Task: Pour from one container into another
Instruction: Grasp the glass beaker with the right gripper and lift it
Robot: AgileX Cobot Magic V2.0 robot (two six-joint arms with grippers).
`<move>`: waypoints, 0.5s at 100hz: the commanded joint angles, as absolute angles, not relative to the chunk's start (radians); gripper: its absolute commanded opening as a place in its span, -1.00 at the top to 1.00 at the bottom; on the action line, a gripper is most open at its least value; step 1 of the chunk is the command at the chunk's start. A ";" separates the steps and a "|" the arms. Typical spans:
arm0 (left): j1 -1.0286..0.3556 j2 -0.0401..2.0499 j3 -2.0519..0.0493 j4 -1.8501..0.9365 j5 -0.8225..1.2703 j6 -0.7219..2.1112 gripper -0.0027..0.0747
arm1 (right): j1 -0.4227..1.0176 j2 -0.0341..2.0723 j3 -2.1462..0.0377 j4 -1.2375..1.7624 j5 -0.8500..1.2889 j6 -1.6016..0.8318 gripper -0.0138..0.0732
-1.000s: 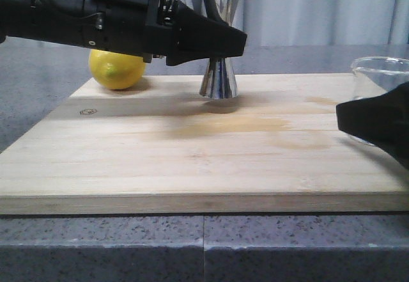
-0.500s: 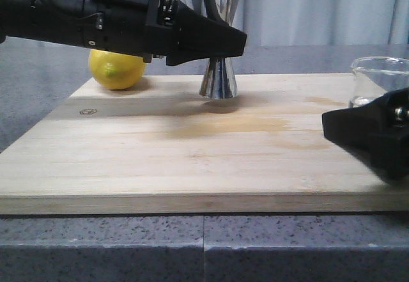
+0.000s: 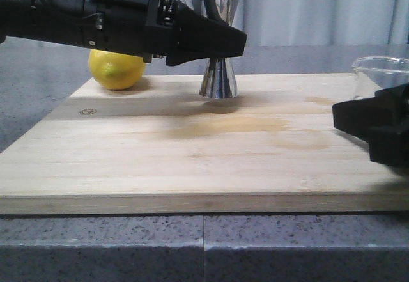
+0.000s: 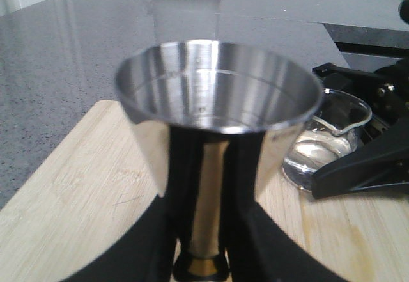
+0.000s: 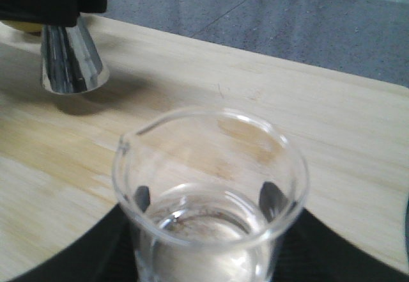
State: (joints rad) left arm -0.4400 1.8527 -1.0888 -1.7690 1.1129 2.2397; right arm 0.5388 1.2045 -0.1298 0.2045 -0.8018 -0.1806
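Left gripper [image 3: 223, 41]: closed around the narrow waist of the jigger [image 3: 218, 80], which is held upright; in the left wrist view the two black fingers [image 4: 246, 231] are seen pressed against either side of the stem, just above the gold band.
Right gripper [image 3: 358, 119]: set around the lower part of the glass beaker [image 5: 211, 199]; in the right wrist view a dark pad [image 5: 271, 200] is seen through the glass on each side, but whether the glass is actually clamped cannot be told.
Jigger position: at the back middle of the wooden board [image 3: 192, 160], its base just above or on the board; contact cannot be told.
Beaker position: at the right edge of the board, well apart from the jigger, upright, spout turned toward the jigger's side; clear liquid is seen in its bottom.
Jigger cup: its inside appears bare and shiny in the left wrist view.
Lemon [image 3: 117, 69]: at the back left corner of the board, behind the left arm.
Counts: one jigger, one beaker, one lemon, one board, two grippers.
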 commanded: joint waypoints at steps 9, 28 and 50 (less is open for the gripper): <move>-0.448 1.808 -1.117 -1.846 1.182 2.231 0.59 | 0.538 1.196 -0.154 0.190 -0.908 -0.178 0.04; -0.448 1.808 -1.117 -1.846 1.182 2.231 0.59 | 0.538 1.166 -0.181 0.202 -0.885 -0.178 0.04; -0.448 1.808 -1.117 -1.846 1.182 2.231 0.59 | 0.535 1.118 -0.263 0.202 -0.781 -0.187 0.04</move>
State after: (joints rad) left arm -0.4400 1.8527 -1.0888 -1.7690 1.1129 2.2397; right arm 0.5388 1.1521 -0.2092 0.2063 -0.7429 -0.1806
